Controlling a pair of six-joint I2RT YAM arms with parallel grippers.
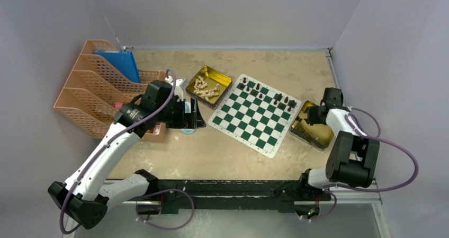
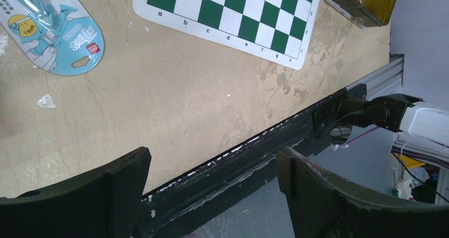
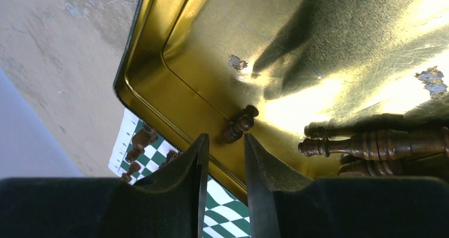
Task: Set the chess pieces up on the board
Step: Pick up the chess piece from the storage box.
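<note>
The green and white board (image 1: 256, 115) lies in the middle of the table, with several dark brown chess pieces (image 1: 267, 92) standing along its far edge. My right gripper (image 3: 225, 137) hangs over the right gold tin (image 1: 312, 125), its jaws a narrow gap apart with nothing between them. A dark pawn (image 3: 239, 124) lies on the tin floor just past the fingertips. More dark pieces (image 3: 370, 145) lie to its right. Pale beige pieces (image 1: 206, 88) fill the left gold tin (image 1: 224, 79). My left gripper (image 2: 212, 161) is wide open and empty, left of the board.
A peach file organiser (image 1: 100, 89) with a blue folder (image 1: 119, 63) stands at the back left. A blue blister pack (image 2: 50, 28) lies under my left gripper. The black rail (image 1: 238, 187) runs along the table's near edge.
</note>
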